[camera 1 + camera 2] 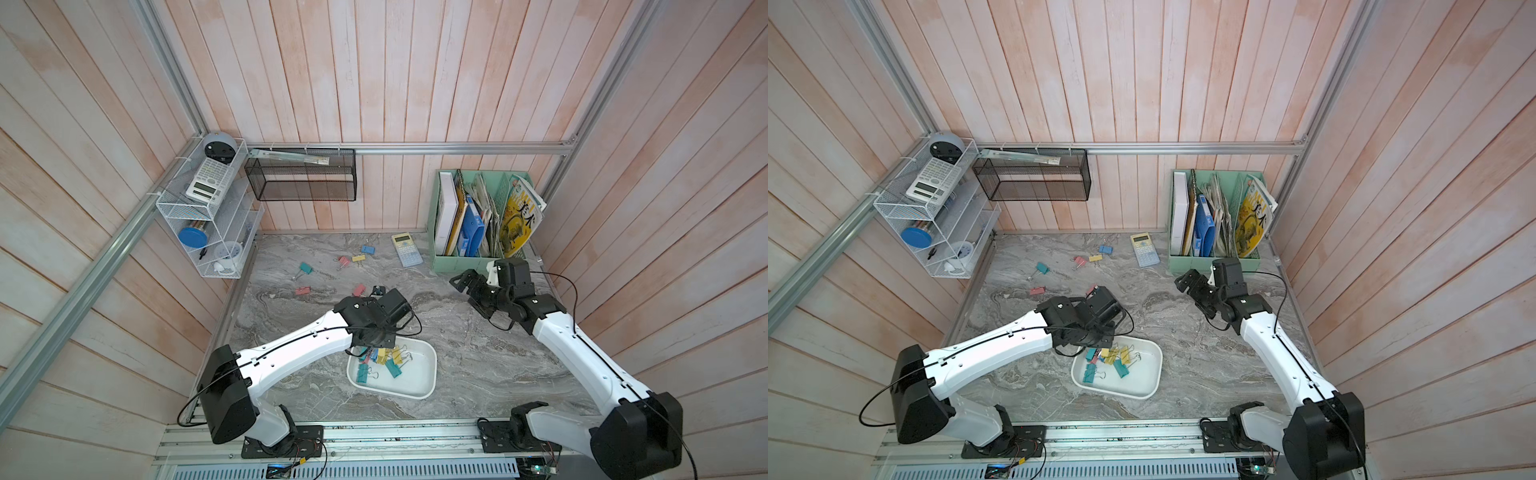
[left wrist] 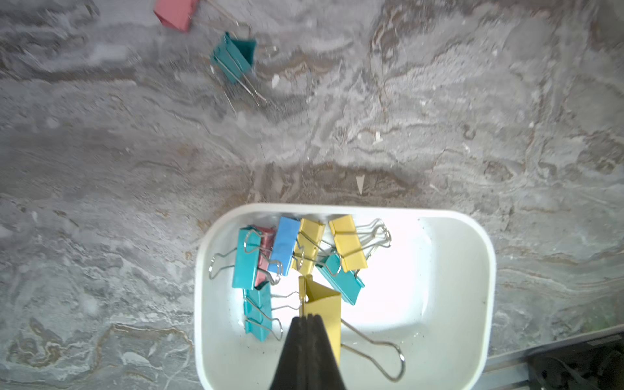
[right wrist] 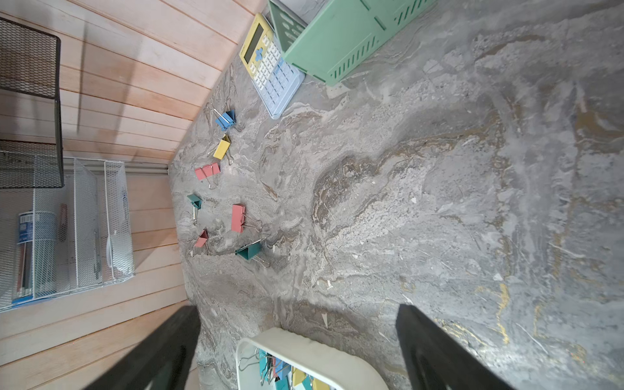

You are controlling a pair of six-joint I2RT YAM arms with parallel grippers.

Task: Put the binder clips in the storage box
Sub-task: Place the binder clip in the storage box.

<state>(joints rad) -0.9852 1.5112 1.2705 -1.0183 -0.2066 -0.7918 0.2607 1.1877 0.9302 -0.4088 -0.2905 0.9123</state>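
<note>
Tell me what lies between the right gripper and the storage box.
Only bare marble tabletop lies between the open right gripper and the storage box, nothing else. That shows in both top views and the right wrist view.

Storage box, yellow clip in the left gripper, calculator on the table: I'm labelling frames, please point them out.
storage box (image 2: 472, 270), left wrist view, bare inner wall
yellow binder clip (image 2: 326, 304), left wrist view, its folded body
calculator (image 1: 407, 250), a top view, its keypad

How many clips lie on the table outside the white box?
7 clips toward the back wall: one blue, one yellow, three pink, two teal. More may be hidden.
</note>
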